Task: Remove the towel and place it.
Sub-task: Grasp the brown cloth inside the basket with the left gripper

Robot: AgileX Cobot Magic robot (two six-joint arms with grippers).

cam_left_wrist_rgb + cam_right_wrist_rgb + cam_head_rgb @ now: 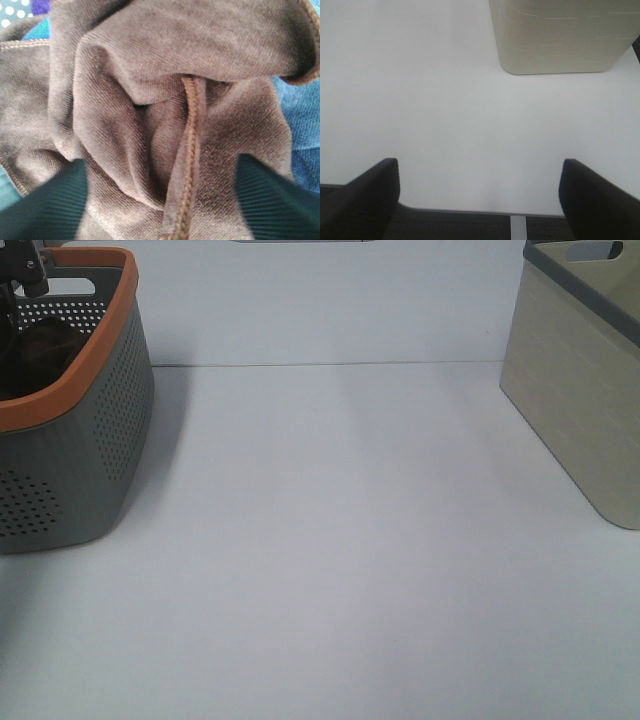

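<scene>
Spreading across most of the high view, a plain white tabletop (350, 540) carries two containers. A grey perforated plastic basket with an orange rim (100, 440) stands at one edge, cut off by the frame. Well apart from the basket, across the bare table, stands a beige wood-grain bin with a grey rim (580, 390), also cut off.

The left wrist view shows most clearly what lies inside the basket. A dark reddish-brown microfibre towel (150, 100) lies bunched in deep folds, with a stitched hem running down its middle. A blue cloth (305, 125) lies under it and shows at the edges. From the high camera the towel shows only as a dark heap inside the basket.

The left gripper (160, 200) is down inside the basket with its two dark ribbed fingers (45, 205) spread wide, one on each side of the towel's central fold. Whether they touch the cloth is unclear. The high view shows only a small black piece of this arm above the basket's rim.

The right gripper (480, 195) appears only in its own wrist view. It hovers above bare table, far from the basket, with its fingers spread and nothing between them.
</scene>
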